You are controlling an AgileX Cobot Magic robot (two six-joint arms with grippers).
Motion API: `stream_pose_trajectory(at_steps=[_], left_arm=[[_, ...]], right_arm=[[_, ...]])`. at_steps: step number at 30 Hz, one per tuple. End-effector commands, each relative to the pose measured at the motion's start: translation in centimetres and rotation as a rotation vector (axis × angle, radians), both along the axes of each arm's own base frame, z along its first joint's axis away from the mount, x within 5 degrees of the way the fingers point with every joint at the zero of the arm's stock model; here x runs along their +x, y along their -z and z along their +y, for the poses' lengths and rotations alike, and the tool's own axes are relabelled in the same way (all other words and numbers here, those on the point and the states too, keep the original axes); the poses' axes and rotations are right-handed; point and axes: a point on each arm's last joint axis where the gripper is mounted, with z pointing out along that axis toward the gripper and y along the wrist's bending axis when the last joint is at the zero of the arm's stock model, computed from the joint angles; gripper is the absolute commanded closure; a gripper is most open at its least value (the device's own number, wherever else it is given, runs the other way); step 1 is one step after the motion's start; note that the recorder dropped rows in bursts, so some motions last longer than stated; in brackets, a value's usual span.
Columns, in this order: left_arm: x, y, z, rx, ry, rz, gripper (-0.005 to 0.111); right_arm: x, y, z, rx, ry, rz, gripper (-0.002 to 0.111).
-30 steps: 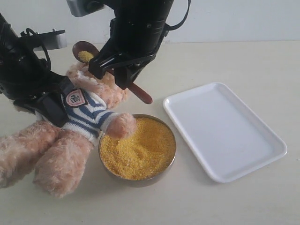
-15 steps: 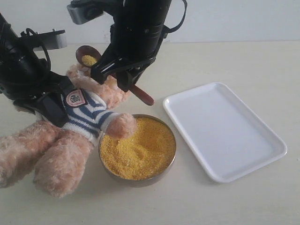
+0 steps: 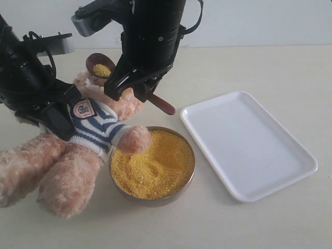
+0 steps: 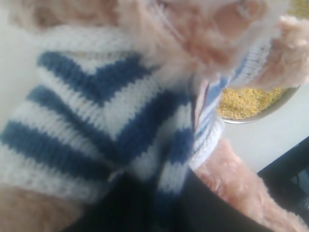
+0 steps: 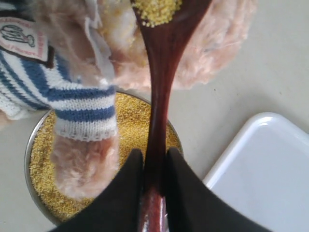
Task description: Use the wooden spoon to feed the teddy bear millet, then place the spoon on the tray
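Observation:
The teddy bear (image 3: 78,155) sits at the left in its striped shirt (image 4: 96,111), one paw resting on the millet (image 3: 153,166) in the round metal bowl. My left gripper (image 3: 61,123) is shut on the back of the bear's shirt, with a fold of fabric between its fingers (image 4: 164,195). My right gripper (image 3: 134,89) is shut on the handle of the wooden spoon (image 5: 161,87). It holds the spoon's bowl (image 3: 101,65), loaded with a little millet (image 5: 157,9), just above the bear's head, which it largely hides. The white tray (image 3: 249,142) lies to the right.
The metal bowl's rim (image 3: 189,179) sits close to the tray's left edge. The left arm's dark body (image 3: 23,78) fills the far left. Bare table (image 3: 270,67) stretches behind and in front of the tray.
The right gripper has shifted the loaded spoon slightly right and a little lower, near the bear's head. The left gripper, bear, bowl and tray have not moved.

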Motion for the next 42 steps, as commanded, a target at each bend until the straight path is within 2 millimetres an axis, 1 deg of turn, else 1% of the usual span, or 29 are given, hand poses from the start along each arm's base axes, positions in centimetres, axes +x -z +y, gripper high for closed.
stream_pose_trajectory(at_steps=[1,18,26,36,39,42], left_arm=[[-0.1,-0.5,-0.2,-0.023,0.006,-0.01,0.103],[-0.1,-0.4,-0.1,-0.019,0.007,-0.011,0.103],[-0.1,-0.5,-0.1,-0.019,0.007,-0.011,0.103],[-0.1,-0.5,-0.1,-0.019,0.007,-0.011,0.103],[-0.1,-0.5,-0.1,-0.019,0.007,-0.011,0.103],[-0.1,-0.4,-0.1,-0.017,0.008,-0.011,0.103]], right_arm=[[0.1,-0.2,0.0,-0.007,0.003,-0.015,0.109],[0.4,-0.2,-0.3,-0.047,0.002,-0.055,0.109],[-1.0,-0.2,1.0,-0.085,-0.054,-0.099,0.109],[-0.7,-0.2,0.8,-0.116,-0.039,-0.134,0.109],[-0.9,-0.3,1.0,-0.151,-0.048,-0.177,0.109],[-1.3,-0.3,1.3,-0.154,-0.061,-0.184,0.109]])
